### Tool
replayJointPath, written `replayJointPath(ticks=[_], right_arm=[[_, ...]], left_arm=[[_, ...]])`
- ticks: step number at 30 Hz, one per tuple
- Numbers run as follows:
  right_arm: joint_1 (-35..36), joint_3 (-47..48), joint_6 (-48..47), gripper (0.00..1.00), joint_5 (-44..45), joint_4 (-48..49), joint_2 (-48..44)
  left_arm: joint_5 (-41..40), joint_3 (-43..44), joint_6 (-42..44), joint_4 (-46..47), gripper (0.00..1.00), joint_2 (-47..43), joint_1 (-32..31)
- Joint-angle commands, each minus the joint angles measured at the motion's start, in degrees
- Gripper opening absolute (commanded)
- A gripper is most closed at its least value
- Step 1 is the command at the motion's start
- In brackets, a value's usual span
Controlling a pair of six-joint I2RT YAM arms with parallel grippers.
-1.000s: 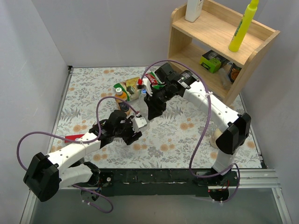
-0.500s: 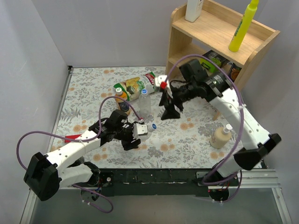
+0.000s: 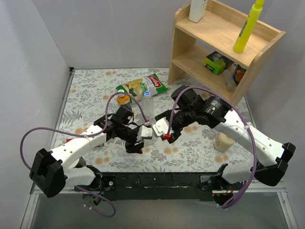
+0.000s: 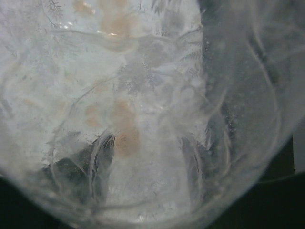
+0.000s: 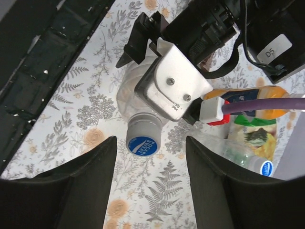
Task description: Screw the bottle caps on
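My left gripper [image 3: 137,137] is squeezed tight on a clear bottle [image 5: 127,93]. The bottle's see-through wall fills my whole left wrist view, so the fingers do not show there. From the right wrist camera I can see a black finger pressed on the bottle's side. The bottle is tipped over, with its neck pointing toward the right arm. A blue cap [image 5: 142,144] with white writing sits on the neck. I cannot tell how tight the cap is.

My right gripper [image 3: 164,130] is wide open. Its two dark fingers [image 5: 76,186] stand one on each side of the blue cap. There is a gap on both sides, so they do not look like they touch it.

The left arm lies low and long across the flowered table [image 3: 86,90], reaching from the near left to the middle. The right arm bends in from the right, and its wrist is turned to face the left gripper.

Just behind them a second clear bottle [image 3: 148,106] stands upright with a second blue cap [image 3: 147,94] on top. The small orange bottle [image 3: 124,98] is near it, to the left.
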Motion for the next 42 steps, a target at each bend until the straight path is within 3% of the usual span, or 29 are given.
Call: replayJointPath(ticks=[1,8,20,24,28,29,34,37,41,42], right_arm=[[1.0,0.1,-5.3,0.62,1.8,2.9,-1.2],[1.6,0.1,-10.2,0.51,2.0,-1.7,-0.4],[1.7,-1.1,-11.0,0.47,3.8,-3.0,-0.1],[1.7,-0.5,-9.3,0.34,3.8,-3.3,1.2],[1.0,2.5,2.7,0.20,3.8,-1.8,5.4],[-0.4,4.0,10.4,0.18,3.2,-2.4,8.8],[-7.5,19.2,34.6,0.01,-9.9,-10.1,23.4],[-12.7,18.3,55.1,0.01,-18.7,-6.5,28.4],[-13.2,20.2,58.4,0.01,-23.0,-6.0,31.7],[-13.6,21.5,57.8,0.15,-23.0,-6.0,31.7]], left_arm=[[3.4,2.5,0.9,-1.0,0.00,-0.7,0.1],[4.0,2.5,-1.0,0.7,0.00,-0.9,0.2],[4.0,2.3,-1.1,2.1,0.00,-0.8,0.2],[3.9,2.3,-1.7,3.3,0.00,-0.7,0.2],[-1.5,1.7,-6.9,9.9,0.00,-1.7,0.2],[-3.1,1.6,-9.7,11.8,0.00,-2.0,0.2],[-18.4,2.0,-21.7,23.8,0.00,-2.5,0.1],[-30.2,2.6,-26.3,28.0,0.00,-1.6,-0.1],[-34.2,2.8,-26.5,27.5,0.00,0.6,-0.1],[-33.8,2.0,-25.9,26.8,0.00,0.4,-0.1]])
